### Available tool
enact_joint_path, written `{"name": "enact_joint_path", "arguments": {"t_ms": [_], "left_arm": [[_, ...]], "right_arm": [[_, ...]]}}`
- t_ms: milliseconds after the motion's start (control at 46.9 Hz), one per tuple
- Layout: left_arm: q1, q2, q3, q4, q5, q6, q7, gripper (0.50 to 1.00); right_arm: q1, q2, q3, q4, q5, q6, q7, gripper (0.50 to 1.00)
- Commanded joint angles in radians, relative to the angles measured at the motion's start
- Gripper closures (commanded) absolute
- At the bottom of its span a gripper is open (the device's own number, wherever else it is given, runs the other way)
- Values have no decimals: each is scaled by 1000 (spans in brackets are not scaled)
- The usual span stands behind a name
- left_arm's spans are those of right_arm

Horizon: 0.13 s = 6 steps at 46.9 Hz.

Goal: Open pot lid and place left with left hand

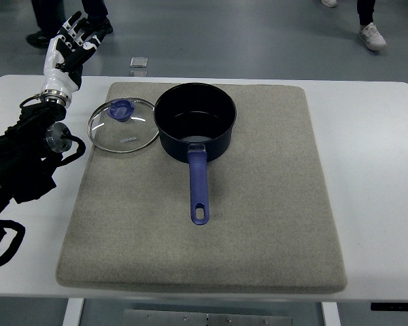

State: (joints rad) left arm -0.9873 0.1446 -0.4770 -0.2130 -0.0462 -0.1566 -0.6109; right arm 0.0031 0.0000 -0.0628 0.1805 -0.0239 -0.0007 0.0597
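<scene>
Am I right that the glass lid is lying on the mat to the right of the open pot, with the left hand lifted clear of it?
Not quite: the top view shows the lid lying on the mat to the left of the pot, not the right. The rest holds: the pot is open and the left hand is raised clear of the lid, holding nothing.

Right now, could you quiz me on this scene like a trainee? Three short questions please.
1. True or false: the glass lid sits on the pot.
2. On which side of the pot does the lid lie in the picture: A left, B right, C in front?
3. Fill in: the left hand holds ____.

Key: 1 false, it lies flat on the grey mat. 2 A. 3 nothing; its fingers are spread, raised beyond the table's far edge.
</scene>
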Motion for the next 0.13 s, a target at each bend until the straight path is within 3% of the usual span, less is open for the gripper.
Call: {"name": "enact_joint_path", "arguments": {"t_ms": [0,107], "left_arm": [[1,-3,0,0,0,0,0,615],[6,-16,-2,0,-1,2,0,615]], "right_arm": [[0,0,-8,-3,-5,-4,0,583],[0,0,-3,-3,-1,-7,3,583]]}}
